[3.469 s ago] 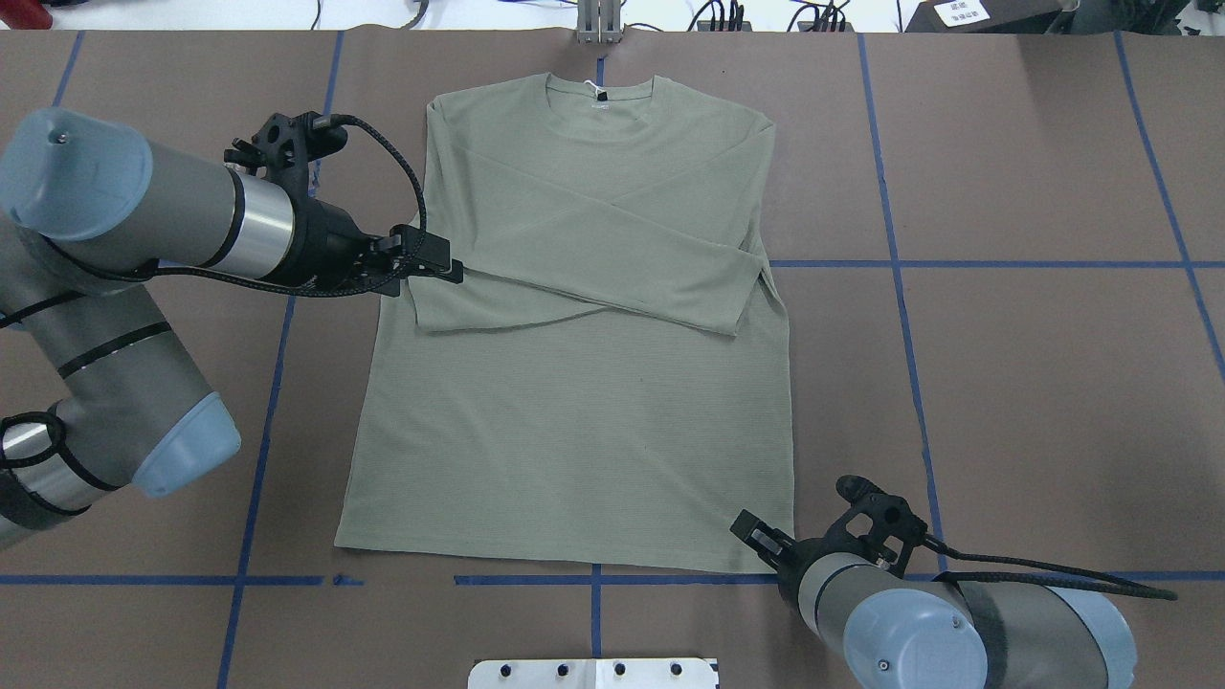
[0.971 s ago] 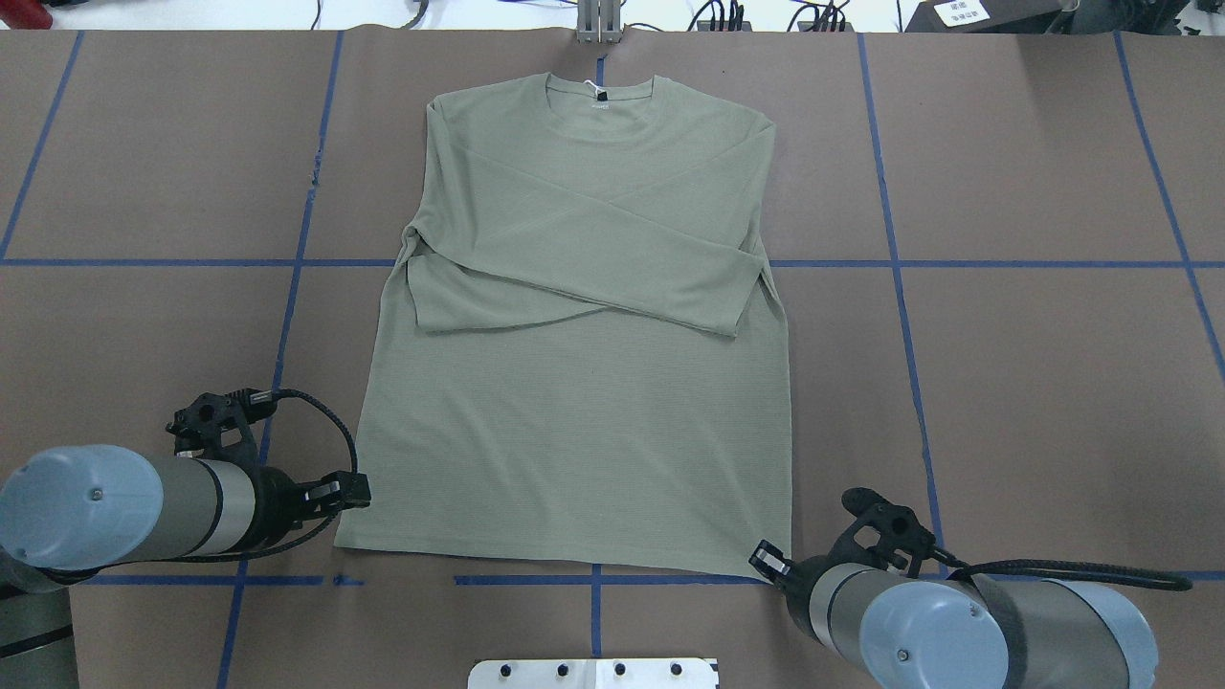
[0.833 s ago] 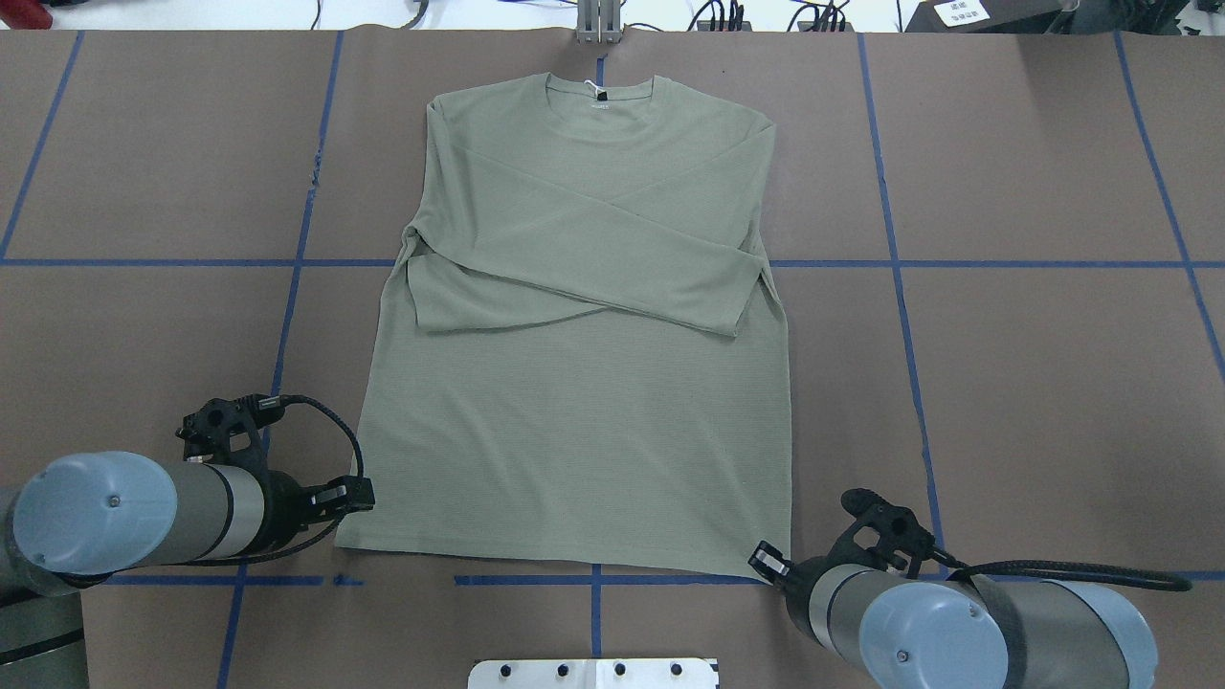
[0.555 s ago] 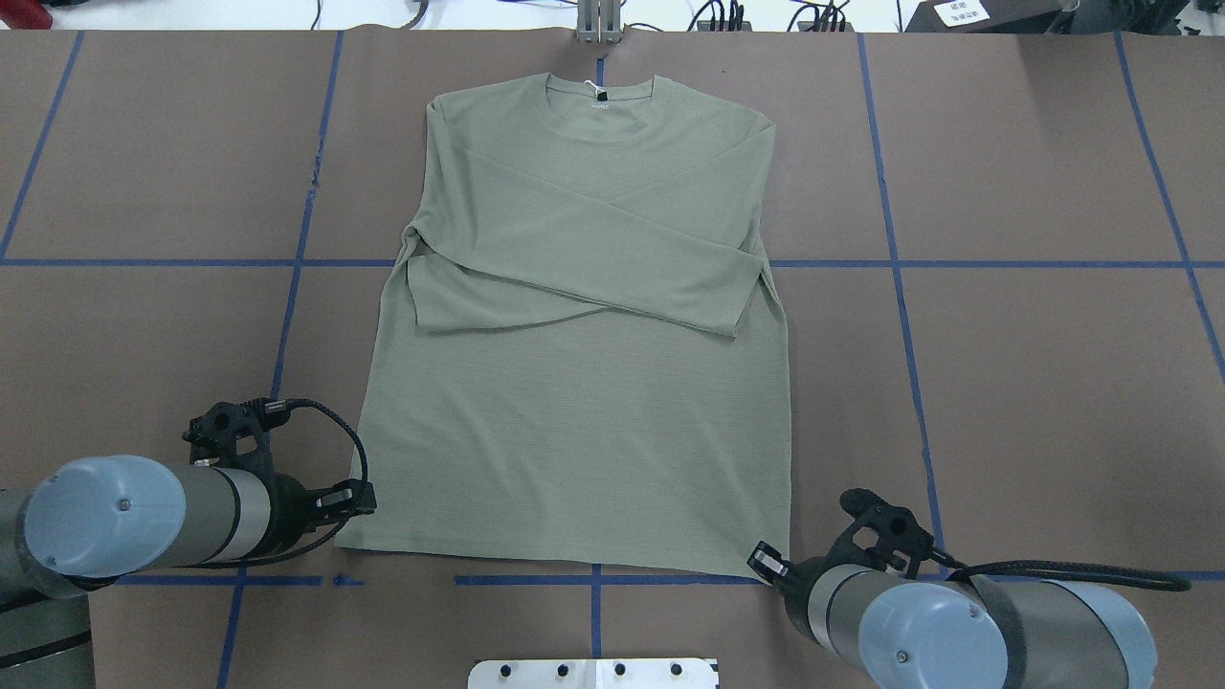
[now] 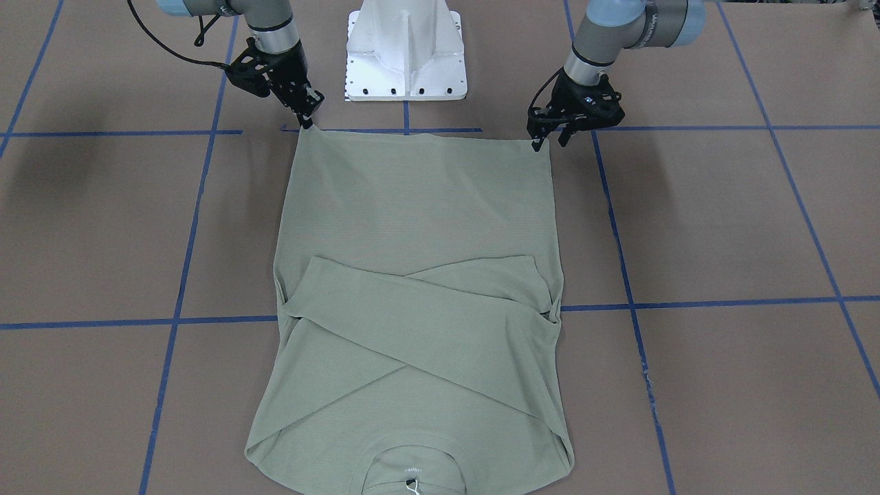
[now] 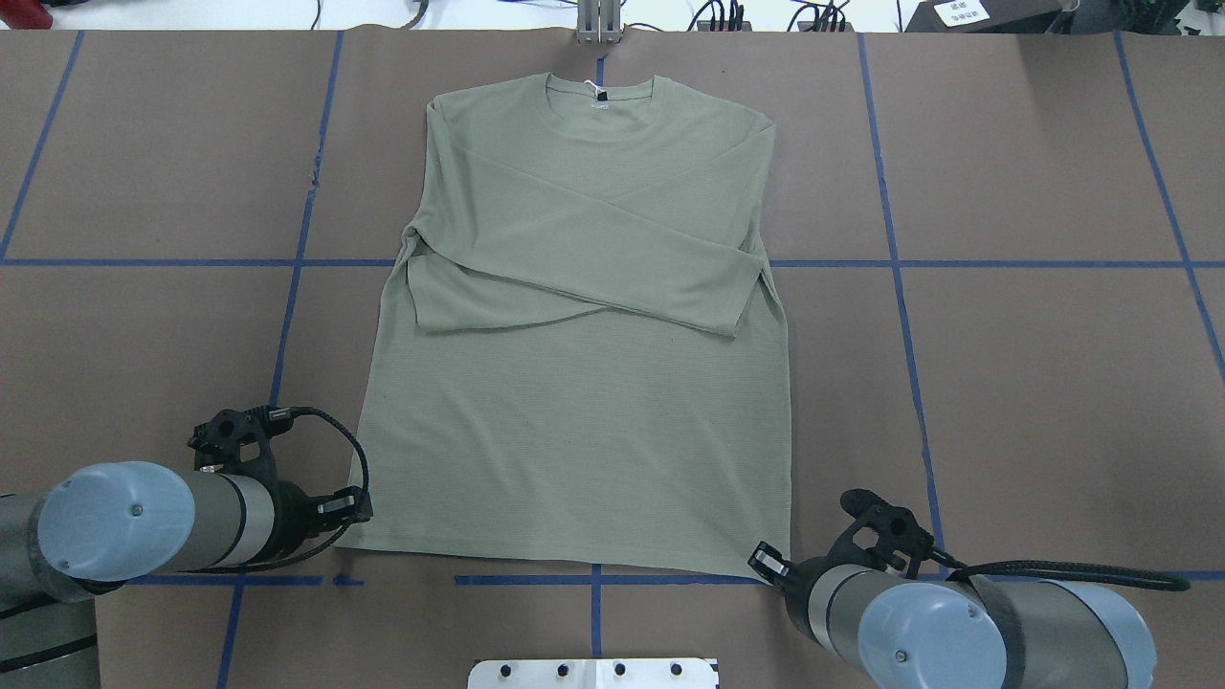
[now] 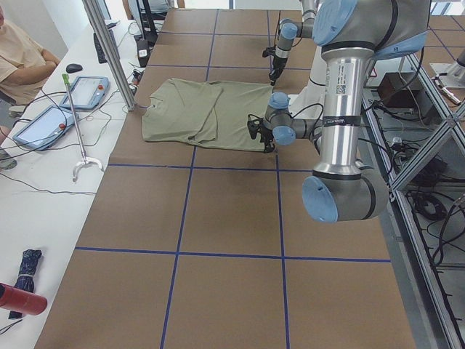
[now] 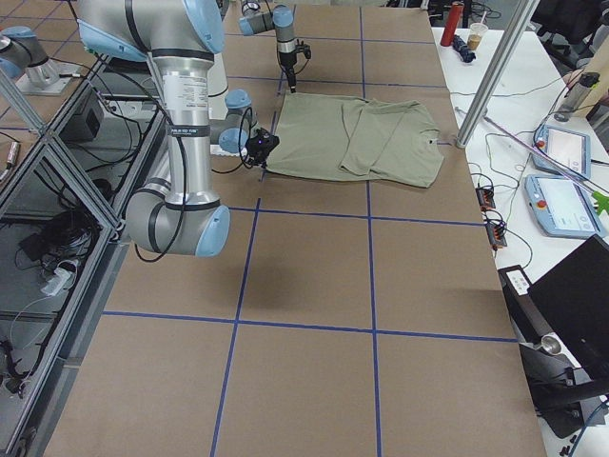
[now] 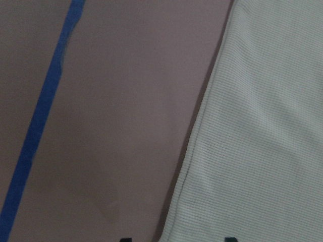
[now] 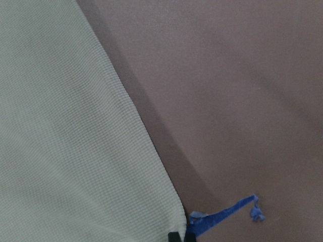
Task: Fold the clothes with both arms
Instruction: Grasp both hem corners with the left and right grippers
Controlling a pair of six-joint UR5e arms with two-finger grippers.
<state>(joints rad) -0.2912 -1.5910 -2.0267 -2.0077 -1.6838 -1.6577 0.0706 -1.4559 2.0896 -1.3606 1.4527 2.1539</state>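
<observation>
Shirt (image 6: 574,383) lies flat and face up on the brown table (image 6: 1005,383). Collar at the far edge, hem nearest the robot's base, both sleeves crossed over the chest. Long axis runs straight away from the robot, hem to collar.

Both grippers sit low at the hem, one per corner.
- Right gripper (image 5: 307,121): tips at the very point of its hem corner. In the right wrist view the fingertips (image 10: 174,237) are drawn close, only a sliver between them, and the corner of the cloth runs into that sliver. Reads as a pinch on the corner; how much cloth is caught cannot be made out.
- Left gripper (image 5: 548,141): fingers spread. In the left wrist view the fingertips (image 9: 228,239) straddle the shirt's side edge, one over bare table and the other over the knit. Nothing gripped on this side yet.

Relation that matters: from each pair of fingers the whole garment lies ahead, away from the robot, with the collar at the far end of the long axis. Neither arm is nearer; they stand level with each other across the hem.

Judgement: the left fingers need to close on their corner first. The hem would then travel forward along the long axis toward the collar, both corners kept level so the fold lands square over the crossed sleeves
</observation>
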